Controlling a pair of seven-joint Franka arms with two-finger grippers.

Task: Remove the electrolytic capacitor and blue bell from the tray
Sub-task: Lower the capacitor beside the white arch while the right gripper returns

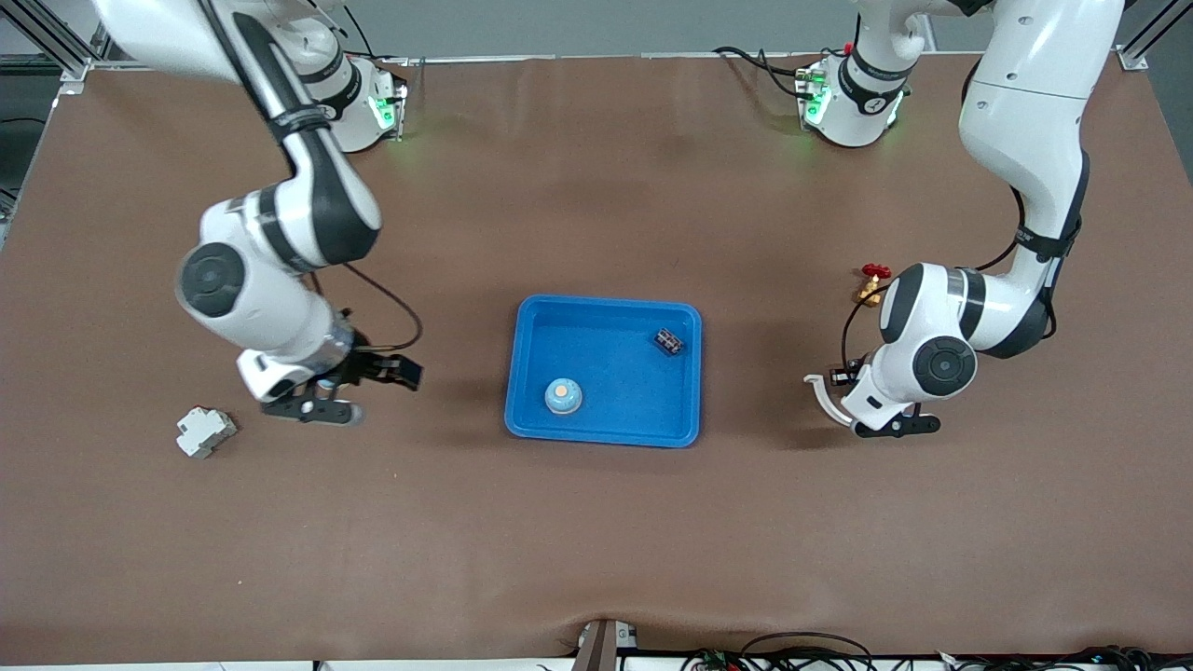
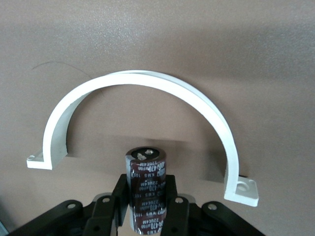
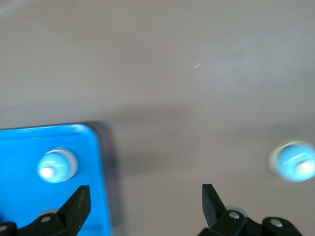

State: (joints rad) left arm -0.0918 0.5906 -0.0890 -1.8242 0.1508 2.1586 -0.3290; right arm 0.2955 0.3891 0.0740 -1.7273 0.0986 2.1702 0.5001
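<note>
My left gripper (image 1: 844, 379) (image 2: 146, 199) is shut on a dark maroon capacitor (image 2: 146, 174) and holds it on its side, low over the table beside a white half-ring clamp (image 2: 147, 81) (image 1: 824, 397), toward the left arm's end from the blue tray (image 1: 606, 301). A pale blue bell (image 1: 564, 396) (image 3: 57, 166) sits in the tray, near the edge closest to the front camera. My right gripper (image 1: 365, 391) (image 3: 146, 197) is open and empty, high over the table just off the tray's (image 3: 29, 147) edge at the right arm's end.
A small dark part (image 1: 667, 342) lies in the tray's corner. A grey-white breaker (image 1: 205, 432) lies near my right gripper. A brass valve with a red handle (image 1: 871, 284) lies by the left arm. A second pale blue round thing (image 3: 293, 162) shows on the table in the right wrist view.
</note>
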